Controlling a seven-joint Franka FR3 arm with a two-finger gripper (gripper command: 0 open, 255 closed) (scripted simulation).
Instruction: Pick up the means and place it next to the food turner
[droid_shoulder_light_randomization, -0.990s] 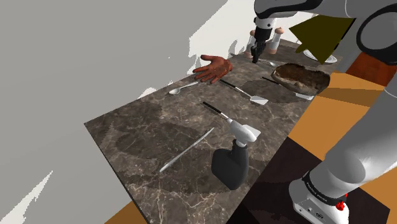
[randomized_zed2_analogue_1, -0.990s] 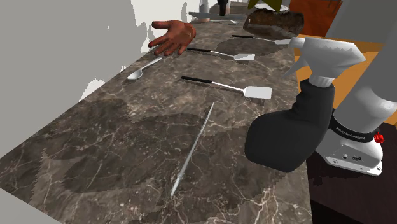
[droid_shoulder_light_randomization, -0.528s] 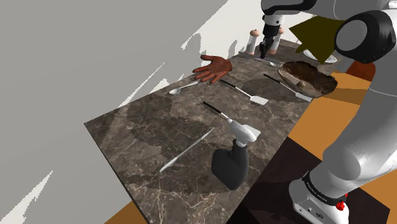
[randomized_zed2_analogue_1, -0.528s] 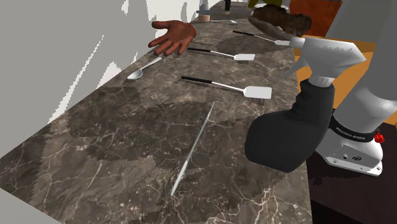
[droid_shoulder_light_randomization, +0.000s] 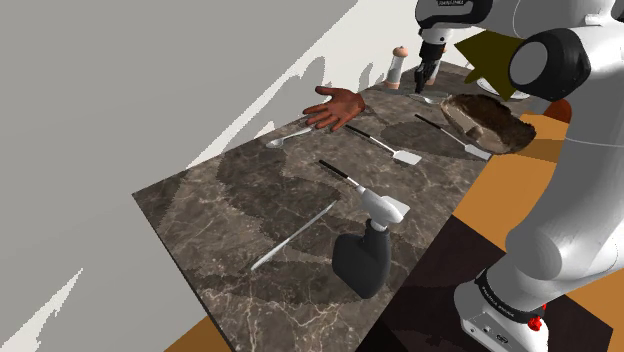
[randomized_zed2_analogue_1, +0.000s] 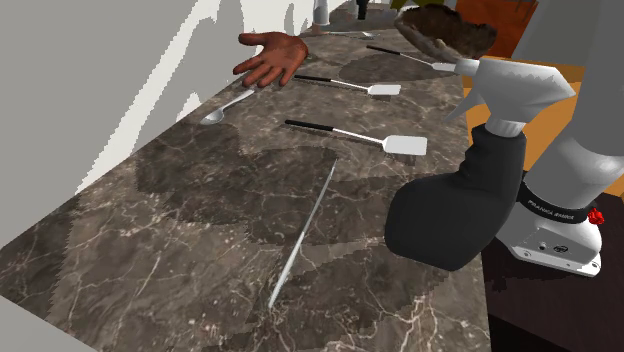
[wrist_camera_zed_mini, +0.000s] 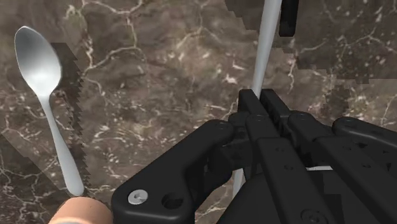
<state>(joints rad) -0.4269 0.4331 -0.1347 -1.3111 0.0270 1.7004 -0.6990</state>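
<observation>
Seen from beside the stand, the white arm (droid_shoulder_light_randomization: 560, 60) is reaching over the far end of the dark marble counter (droid_shoulder_light_randomization: 220, 205). Its black gripper (droid_shoulder_light_randomization: 422, 82) is hanging at about one o'clock in the picture. A pale shaker (droid_shoulder_light_randomization: 400, 66) is standing just beside it at its nine o'clock, and a small spoon (droid_shoulder_light_randomization: 428, 99) is lying close below it at six o'clock. A brown bowl (droid_shoulder_light_randomization: 490, 122) is sitting at the gripper's four o'clock, with the far spatula (droid_shoulder_light_randomization: 447, 134) lying just beside it. The middle spatula (droid_shoulder_light_randomization: 383, 145) and the near spatula (droid_shoulder_light_randomization: 340, 172) are lying further down the counter towards seven o'clock. A brown model hand (droid_shoulder_light_randomization: 335, 107) is resting at the middle spatula's ten o'clock, with a second spoon (droid_shoulder_light_randomization: 276, 143) at the hand's seven o'clock.

In the second exterior view, a dark spray bottle (randomized_zed2_analogue_1: 455, 215) with a white head is looming at four o'clock. A long pale strip (randomized_zed2_analogue_1: 303, 235) is lying at its nine o'clock. The gripper is peeking in at the twelve o'clock edge.

Looking along the hand, the fingers (wrist_camera_zed_mini: 251, 111) are drawn almost together and are pinching a slim pale rod (wrist_camera_zed_mini: 266, 51), which is running out past their tips over the marble. The small spoon is lying beside the gripper, well apart from the rod. I cannot tell whether the rod is touching the counter.
</observation>
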